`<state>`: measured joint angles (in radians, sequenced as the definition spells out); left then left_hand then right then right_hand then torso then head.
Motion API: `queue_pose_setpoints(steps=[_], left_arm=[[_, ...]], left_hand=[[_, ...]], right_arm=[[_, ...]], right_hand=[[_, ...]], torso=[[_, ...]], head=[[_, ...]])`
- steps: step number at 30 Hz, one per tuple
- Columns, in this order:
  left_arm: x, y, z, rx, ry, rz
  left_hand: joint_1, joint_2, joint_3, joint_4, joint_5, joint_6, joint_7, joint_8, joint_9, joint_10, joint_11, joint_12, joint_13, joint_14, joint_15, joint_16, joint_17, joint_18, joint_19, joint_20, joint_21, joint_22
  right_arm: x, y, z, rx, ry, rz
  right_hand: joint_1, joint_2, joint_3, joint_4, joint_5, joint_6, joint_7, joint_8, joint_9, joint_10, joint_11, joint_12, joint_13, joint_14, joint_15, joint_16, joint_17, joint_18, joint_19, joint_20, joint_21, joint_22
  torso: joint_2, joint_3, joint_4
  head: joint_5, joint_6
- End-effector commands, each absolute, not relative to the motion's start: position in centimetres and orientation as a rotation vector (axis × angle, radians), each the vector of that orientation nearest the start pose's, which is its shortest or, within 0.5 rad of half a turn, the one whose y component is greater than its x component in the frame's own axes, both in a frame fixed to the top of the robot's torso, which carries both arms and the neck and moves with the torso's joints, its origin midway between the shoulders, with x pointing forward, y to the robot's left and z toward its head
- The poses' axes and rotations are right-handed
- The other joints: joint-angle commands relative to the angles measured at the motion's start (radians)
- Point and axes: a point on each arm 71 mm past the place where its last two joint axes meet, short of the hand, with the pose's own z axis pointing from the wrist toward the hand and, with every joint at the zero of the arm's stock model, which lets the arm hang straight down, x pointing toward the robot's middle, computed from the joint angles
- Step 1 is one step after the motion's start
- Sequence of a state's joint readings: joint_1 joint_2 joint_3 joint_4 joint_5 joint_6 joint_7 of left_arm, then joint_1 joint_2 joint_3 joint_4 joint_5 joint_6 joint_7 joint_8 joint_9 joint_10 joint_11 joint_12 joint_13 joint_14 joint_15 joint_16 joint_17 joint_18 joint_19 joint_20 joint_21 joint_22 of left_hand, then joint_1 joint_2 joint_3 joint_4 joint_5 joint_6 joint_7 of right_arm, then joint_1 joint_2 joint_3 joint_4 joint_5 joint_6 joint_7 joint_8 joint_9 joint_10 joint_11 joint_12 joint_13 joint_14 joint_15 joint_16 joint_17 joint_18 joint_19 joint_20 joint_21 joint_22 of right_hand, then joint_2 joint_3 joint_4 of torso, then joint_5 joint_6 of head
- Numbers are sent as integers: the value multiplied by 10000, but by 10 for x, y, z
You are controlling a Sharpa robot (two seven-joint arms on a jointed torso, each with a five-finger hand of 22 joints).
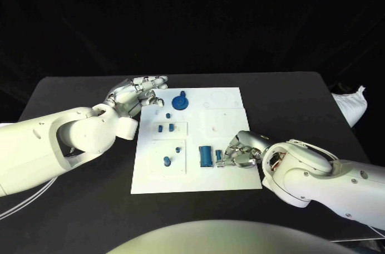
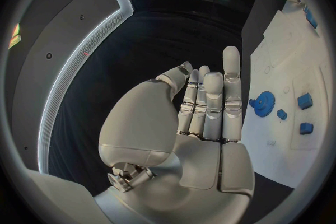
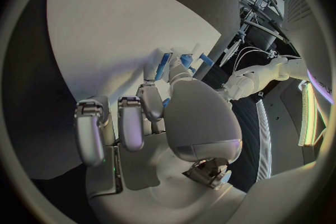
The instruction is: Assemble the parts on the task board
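Note:
The white task board lies in the middle of the table. A blue gear sits near its far edge, with small blue pieces below it and two more lower left. A blue cylinder stands beside my right hand, which is closed near a small blue peg on the board. In the right wrist view the peg shows near the fingertips. My left hand hovers at the board's far left corner, fingers straight and holding nothing; the gear lies just to the right of it.
A white object lies at the table's right edge. A white cable runs over the table's near left. The black table stretches around the board on all sides.

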<state>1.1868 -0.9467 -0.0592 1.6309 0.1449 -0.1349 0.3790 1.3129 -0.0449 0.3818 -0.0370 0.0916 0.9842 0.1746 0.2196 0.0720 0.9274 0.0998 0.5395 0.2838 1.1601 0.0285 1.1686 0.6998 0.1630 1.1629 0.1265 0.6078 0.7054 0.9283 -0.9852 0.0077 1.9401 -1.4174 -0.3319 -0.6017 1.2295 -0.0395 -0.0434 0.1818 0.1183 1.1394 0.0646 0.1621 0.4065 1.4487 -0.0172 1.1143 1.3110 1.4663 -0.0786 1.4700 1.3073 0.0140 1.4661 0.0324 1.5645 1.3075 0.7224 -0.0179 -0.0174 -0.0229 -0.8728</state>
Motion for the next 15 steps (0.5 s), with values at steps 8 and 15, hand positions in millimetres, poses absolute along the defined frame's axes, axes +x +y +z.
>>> queue_pose_setpoints(steps=[8, 15], left_arm=[[462, 221, -185, -12619, 14795, -17595], [470, 224, -188, -12598, 14554, -17433]], left_hand=[[-182, -83, -117, -34, 31, -132, 33, 90, -23, 34, 53, -80, -123, -175, -4, -91, -195, 194, -117, 13, 52, -48], [-385, -228, -371, 52, 60, -481, 247, -19, -58, -261, 329, -959, -928, -2215, 355, -2824, -2385, 179, -1775, 344, -1301, -958]], right_arm=[[361, -193, -234, 3201, 19155, 7866], [395, -214, -218, 6194, 17682, 11073]], right_hand=[[-37, -46, -544, 93, -27, -491, 156, -259, -29, -381, 183, -985, -205, 573, 113, -435, 242, 7, 716, 79, -327, 2157], [1199, 412, -507, -487, 84, -1276, 544, -742, -388, -2607, 517, -6013, -3107, -392, 392, -3102, -3001, 777, -1213, 334, -2904, -615]], torso=[[-48, -32, 5], [-236, -120, -18]], head=[[-129, 2], [-250, 204]])
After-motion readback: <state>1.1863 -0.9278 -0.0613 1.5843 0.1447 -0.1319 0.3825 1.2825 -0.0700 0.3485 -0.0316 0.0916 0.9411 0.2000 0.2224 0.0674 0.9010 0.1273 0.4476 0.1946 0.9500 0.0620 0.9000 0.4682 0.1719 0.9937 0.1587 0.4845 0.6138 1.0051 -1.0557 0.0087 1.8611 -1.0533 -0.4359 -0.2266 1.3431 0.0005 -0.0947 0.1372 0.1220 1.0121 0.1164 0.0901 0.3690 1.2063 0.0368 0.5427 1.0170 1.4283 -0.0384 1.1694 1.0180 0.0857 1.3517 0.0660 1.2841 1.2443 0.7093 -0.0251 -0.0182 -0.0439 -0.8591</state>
